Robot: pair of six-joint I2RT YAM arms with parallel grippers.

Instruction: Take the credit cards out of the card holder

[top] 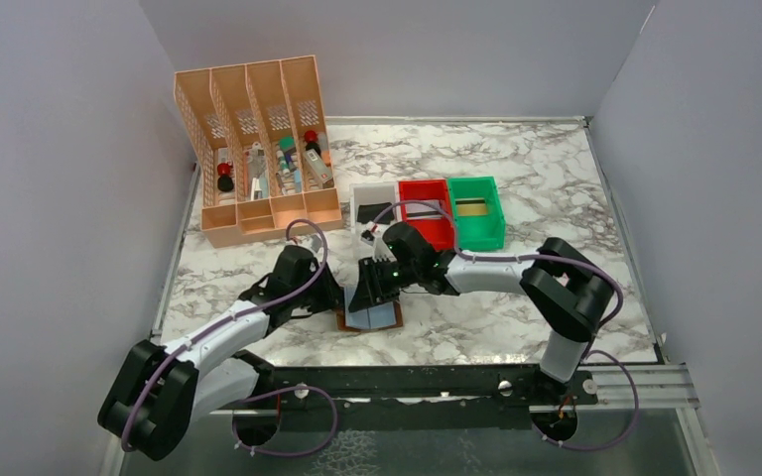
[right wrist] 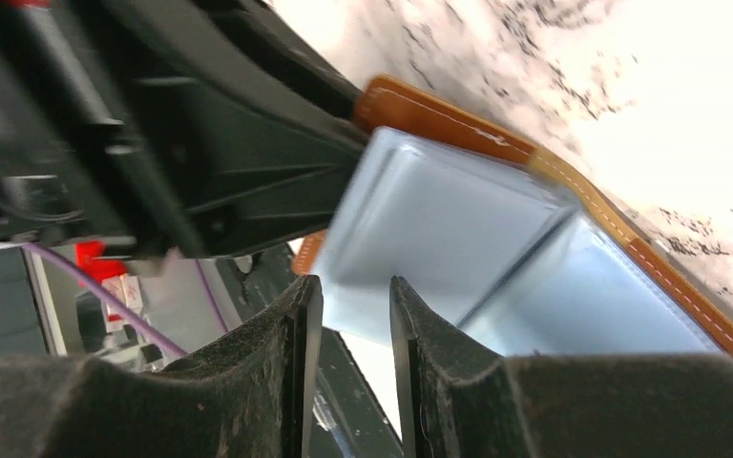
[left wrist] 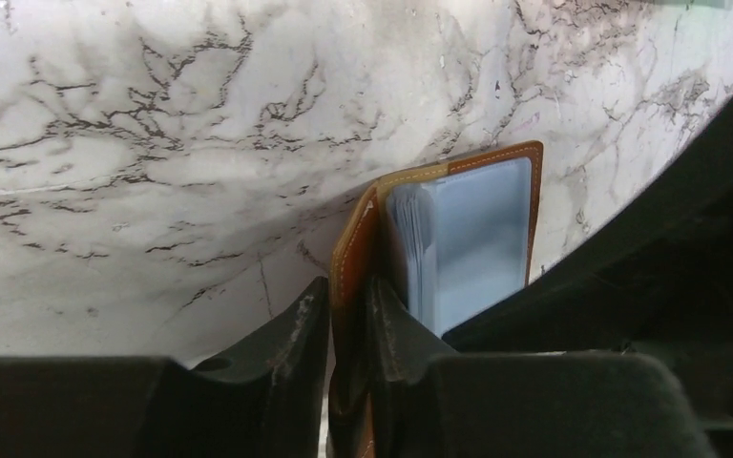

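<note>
Left gripper [left wrist: 346, 298] and right gripper [right wrist: 353, 296] meet low over the marble table [top: 437, 332], in front of a white bin [top: 372, 187], red bin [top: 425, 183] and green bin [top: 496, 213]. Between them lies the open card holder [left wrist: 351, 253]. The left fingers pinch one brown cover. The right fingers stand part open at the edge of a lifted grey-blue sleeve [right wrist: 439, 219]; I cannot tell whether they grip it.
</note>
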